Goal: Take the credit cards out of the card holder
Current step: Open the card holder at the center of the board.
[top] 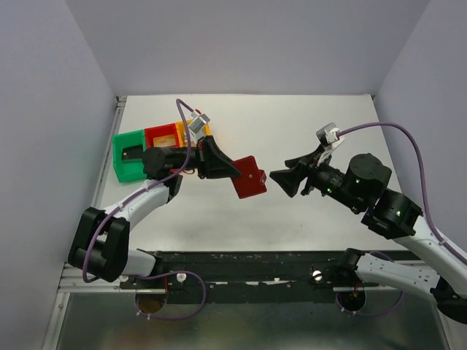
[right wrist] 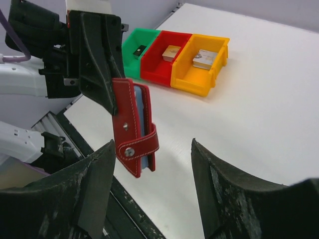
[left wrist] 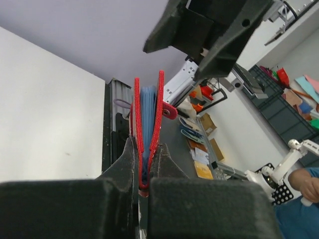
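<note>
Above the bench [top: 306, 131], near the centre and lifted clear of the surface: card holder [top: 251, 177], hanging in the air between my two tools

- Left tool [top: 232, 173]: clamped on the card holder. Both fingers are pressed together on the end where the two covers meet. The rest sticks out past the fingertips toward my right tool [top: 281, 179]
- Right tool: fingers spread wide apart with nothing between them. Its mouth faces the holder's free end, near it but not touching
- From the right wrist the holder hangs edge-on just ahead of the gap between my fingers, slightly toward the left one

Holder:
- Small flat rectangle with two red covers that look like leather
- Pale stitching runs along the edges
- A short strap wraps round the open edge and carries one round metal stud
- Thin light blue pocket layers show edge-on between the covers, which stand slightly apart at the far end
- Whether the credit cards sit inside I cannot tell

Tool fingers: black, matt, rough-surfaced, wedge-shaped and tapering to the tips

Bench: white, smooth, dull finish

Far left of the bench, well apart from the holder: green tray [top: 130, 157], red tray [top: 162, 135] and yellow tray [top: 186, 131]. All three are glossy plastic bins touching side by side, each with a small object inside
</note>
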